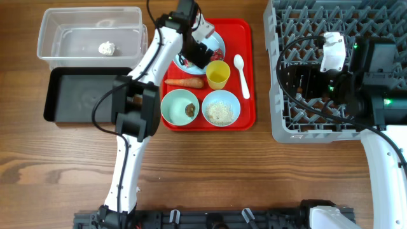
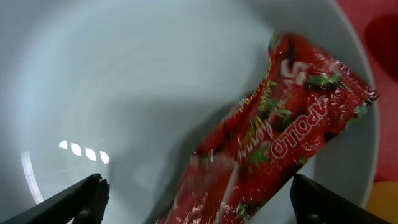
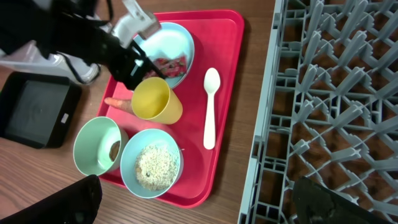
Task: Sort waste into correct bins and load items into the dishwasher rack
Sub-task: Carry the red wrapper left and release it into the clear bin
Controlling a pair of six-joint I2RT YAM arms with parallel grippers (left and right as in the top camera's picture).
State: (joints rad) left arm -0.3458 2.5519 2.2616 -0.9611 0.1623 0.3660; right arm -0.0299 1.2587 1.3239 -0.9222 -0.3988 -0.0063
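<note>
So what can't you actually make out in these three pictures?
Left wrist: the wrapper is blurred at its lower end and cut off by the bottom edge.
Overhead: the left arm covers most of the plate and wrapper.
Right wrist: the yellow cup hides most of the carrot.
Any view: the brown scrap in the left bowl is too small to identify.

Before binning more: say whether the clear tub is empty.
Not empty. A crumpled white tissue lies on the floor of the tub, seen overhead.

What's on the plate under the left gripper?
A red strawberry-print wrapper lies on the plate; the left gripper hangs open over it. Anything under the wrapper is hidden.
</note>
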